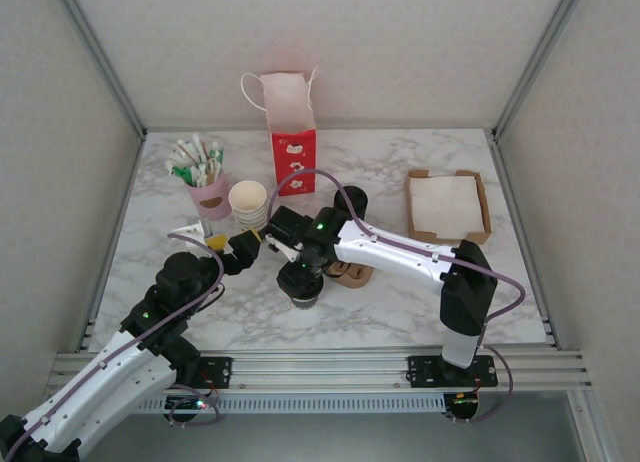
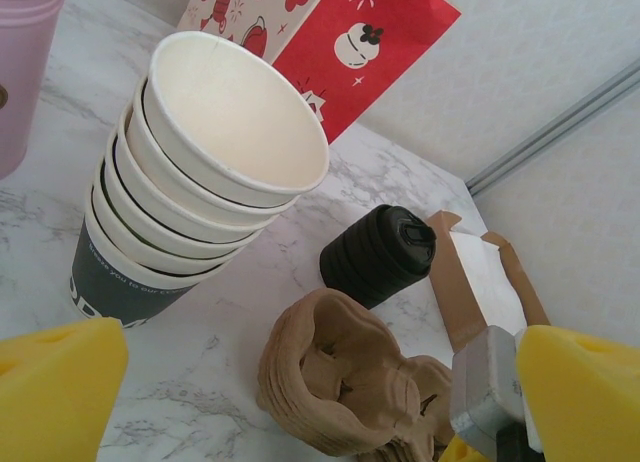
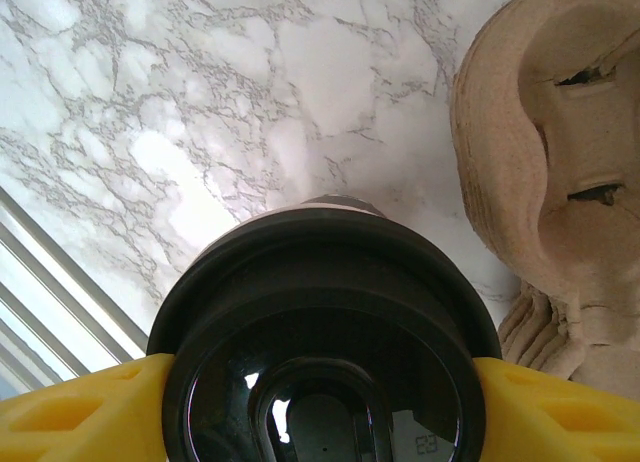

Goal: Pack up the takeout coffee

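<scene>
**Right gripper**: jaws part-open and clamped on the coffee. In the wrist view the yellow fingers bear on the rim of the black lid, one on each side. The lid sits squarely between them, with no gap seen on either side.

**Top view:** the right gripper is directly over the coffee. The coffee lies toward the near edge of the worktop, approx. mid-width. The cup body is mostly hidden under the gripper. Its base appears to be on the worktop, but contact can't be confirmed.

**Carriers**: brown pulp stack, just beside the coffee and not touching the lid. From above, the carriers lie just behind the coffee and to its right.

**Left gripper**: jaws spread fully wide, nothing between them, nothing held. From above, the left gripper is left of the coffee and a little further back, near it but apart.

**Other items, left wrist view:**
- The cups are nested upright, with the bottom one dark-banded.
- The black lids are stacked beyond the carriers.
- The red bag stands behind the cups, toward the far edge.
- The pink cup is at the frame's left.
- The box lies toward the right edge of the worktop.
</scene>
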Motion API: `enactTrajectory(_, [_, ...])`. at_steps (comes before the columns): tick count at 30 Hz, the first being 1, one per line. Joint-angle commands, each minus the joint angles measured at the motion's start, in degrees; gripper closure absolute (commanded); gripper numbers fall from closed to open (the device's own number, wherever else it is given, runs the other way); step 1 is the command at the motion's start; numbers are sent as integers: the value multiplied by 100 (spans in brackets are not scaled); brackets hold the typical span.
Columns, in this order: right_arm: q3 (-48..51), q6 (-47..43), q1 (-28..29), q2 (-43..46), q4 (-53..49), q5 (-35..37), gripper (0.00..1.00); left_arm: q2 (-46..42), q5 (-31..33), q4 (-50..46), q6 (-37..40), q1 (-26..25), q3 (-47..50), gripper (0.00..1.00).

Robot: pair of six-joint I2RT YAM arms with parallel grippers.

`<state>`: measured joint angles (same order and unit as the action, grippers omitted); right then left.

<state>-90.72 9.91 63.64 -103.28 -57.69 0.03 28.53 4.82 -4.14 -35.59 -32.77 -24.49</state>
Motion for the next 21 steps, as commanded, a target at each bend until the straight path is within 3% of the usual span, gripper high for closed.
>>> enactTrajectory(1, [-209,76,105,-74,-73,11,29,-59,151,51,42,60,67,0])
enactTrajectory(21, [-178,82,163,-269,-100,53,29,-59,195,48,70,61,61,0])
